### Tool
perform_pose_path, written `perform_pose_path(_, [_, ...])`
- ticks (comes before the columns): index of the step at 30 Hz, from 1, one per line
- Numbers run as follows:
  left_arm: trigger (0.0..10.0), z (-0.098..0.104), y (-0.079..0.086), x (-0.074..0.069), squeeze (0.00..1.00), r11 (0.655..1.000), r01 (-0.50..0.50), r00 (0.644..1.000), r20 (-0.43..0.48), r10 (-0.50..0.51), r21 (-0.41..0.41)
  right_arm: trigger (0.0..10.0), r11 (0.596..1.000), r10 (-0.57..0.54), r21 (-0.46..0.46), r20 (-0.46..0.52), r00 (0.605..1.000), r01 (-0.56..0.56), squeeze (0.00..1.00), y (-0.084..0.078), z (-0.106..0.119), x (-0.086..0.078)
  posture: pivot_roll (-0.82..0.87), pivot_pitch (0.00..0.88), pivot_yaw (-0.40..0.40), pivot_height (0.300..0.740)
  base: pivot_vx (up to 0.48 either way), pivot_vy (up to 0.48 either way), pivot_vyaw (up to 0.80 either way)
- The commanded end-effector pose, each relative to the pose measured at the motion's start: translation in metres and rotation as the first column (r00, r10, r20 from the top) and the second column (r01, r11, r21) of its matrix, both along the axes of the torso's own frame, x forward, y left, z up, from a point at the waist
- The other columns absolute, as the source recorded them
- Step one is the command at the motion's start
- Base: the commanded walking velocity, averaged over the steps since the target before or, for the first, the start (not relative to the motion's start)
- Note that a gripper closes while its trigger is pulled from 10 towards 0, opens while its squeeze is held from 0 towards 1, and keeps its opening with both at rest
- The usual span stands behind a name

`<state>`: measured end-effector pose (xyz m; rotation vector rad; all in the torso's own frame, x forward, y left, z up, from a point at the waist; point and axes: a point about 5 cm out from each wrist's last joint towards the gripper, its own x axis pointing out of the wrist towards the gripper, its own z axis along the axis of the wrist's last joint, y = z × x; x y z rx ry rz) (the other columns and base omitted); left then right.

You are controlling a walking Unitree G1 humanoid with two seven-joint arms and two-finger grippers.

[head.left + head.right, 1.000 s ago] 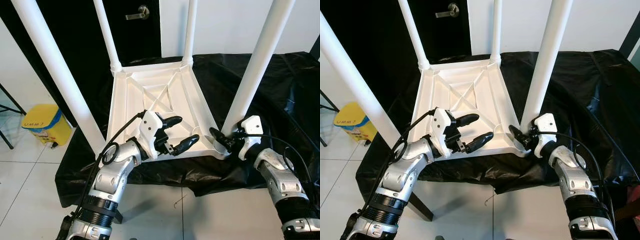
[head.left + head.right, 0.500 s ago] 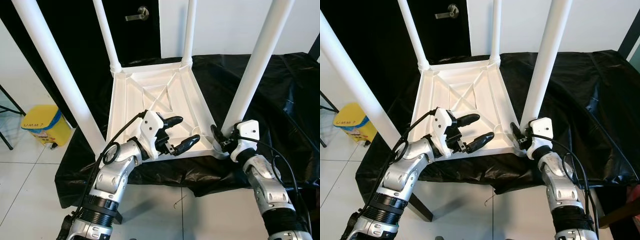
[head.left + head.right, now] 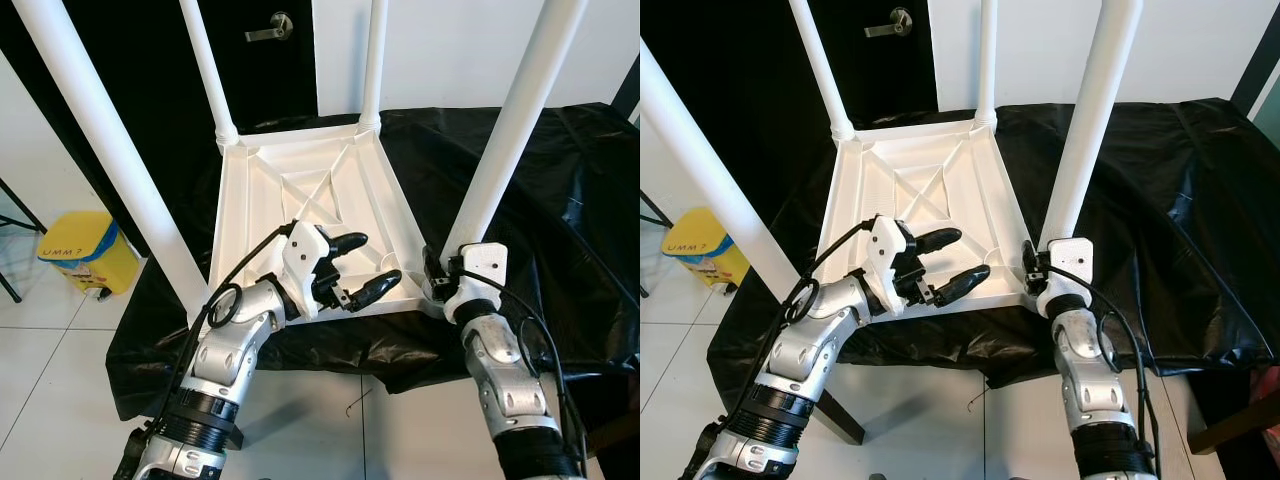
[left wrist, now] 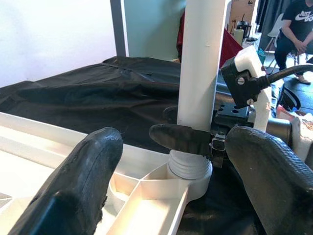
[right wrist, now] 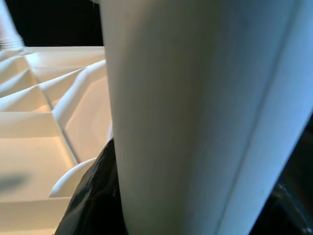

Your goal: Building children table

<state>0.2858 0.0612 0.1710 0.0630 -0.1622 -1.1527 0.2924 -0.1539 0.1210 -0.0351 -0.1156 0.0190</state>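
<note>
Since a second ago the right gripper [image 3: 437, 277] has turned in place and now clasps the base of the near right leg [image 3: 508, 135], its black fingers [image 4: 181, 138] pressed against the white tube just above the threaded socket. Meanwhile the left gripper [image 3: 360, 266] hovers with its fingers spread wide over the near edge of the upturned white table [image 3: 310, 200], touching nothing. That table lies top-down on a black cloth [image 3: 560, 190], four legs pointing up, with a yellow bin [image 3: 85, 250] on the tiled floor [image 3: 50, 360] to the left.
</note>
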Motion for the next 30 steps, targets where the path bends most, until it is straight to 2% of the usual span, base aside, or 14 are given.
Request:
perform_pose_path(1, [10.0,0.0,0.001,0.003,0.0,0.999,-0.051,0.999,0.009,0.05,0.003,10.0,1.0,0.009,-0.001,-0.049,0.999,-0.009,0.0,0.007,-0.009,-0.003,-0.12,0.0,0.034,0.74,0.0,0.0,0.0])
perform_pose_path(10, [10.0,-0.003,0.0,-0.002,0.0,0.999,-0.05,0.999,-0.006,0.05,0.0,10.0,0.999,-0.036,0.039,-0.05,0.998,0.038,0.0,0.016,-0.007,-0.006,-0.12,0.0,0.037,0.74,0.0,0.0,0.0])
perform_pose_path(11, [10.0,-0.003,0.001,-0.001,0.0,0.999,-0.054,0.999,-0.007,0.054,0.001,10.0,0.998,-0.046,0.042,-0.043,0.998,0.048,0.31,0.016,-0.005,-0.006,-0.12,0.0,0.037,0.74,0.0,0.0,0.0])
perform_pose_path(12, [10.0,-0.003,0.001,-0.001,0.0,0.999,-0.054,0.999,-0.007,0.054,0.001,10.0,0.998,-0.046,0.042,-0.043,0.998,0.048,0.31,0.016,-0.005,-0.006,-0.12,0.0,0.037,0.74,0.0,0.0,0.0])
perform_pose_path(13, [10.0,-0.003,0.002,0.0,0.0,0.998,-0.057,0.998,-0.007,0.057,0.002,10.0,0.998,-0.051,0.042,-0.034,0.998,0.052,1.0,0.016,-0.004,-0.005,-0.11,0.0,0.037,0.74,0.0,0.0,0.0])
perform_pose_path(26, [10.0,-0.001,0.006,0.003,0.0,0.998,-0.063,0.998,0.003,0.063,0.016,10.0,0.998,0.052,0.025,0.021,0.998,-0.053,1.0,0.007,0.01,-0.005,-0.11,0.0,0.038,0.74,0.0,0.0,0.0])
perform_pose_path(28, [10.0,-0.001,0.008,0.003,0.0,0.998,-0.068,0.998,0.004,0.068,0.017,10.0,0.991,0.134,-0.012,0.028,0.991,-0.134,1.0,-0.005,0.013,-0.006,-0.11,0.0,0.041,0.74,0.0,0.0,0.0])
perform_pose_path(29, [10.0,-0.001,0.009,0.004,0.0,0.997,-0.072,0.997,0.004,0.071,0.017,10.0,0.983,0.18,-0.029,0.026,0.983,-0.18,0.25,-0.011,0.014,-0.006,-0.12,0.0,0.042,0.74,0.0,0.0,0.0])
perform_pose_path(30, [10.0,-0.001,0.009,0.004,0.0,0.997,-0.074,0.997,0.003,0.074,0.016,10.0,0.977,0.208,-0.04,0.023,0.978,-0.207,0.25,-0.015,0.014,-0.006,-0.12,0.0,0.043,0.74,0.0,0.0,0.0])
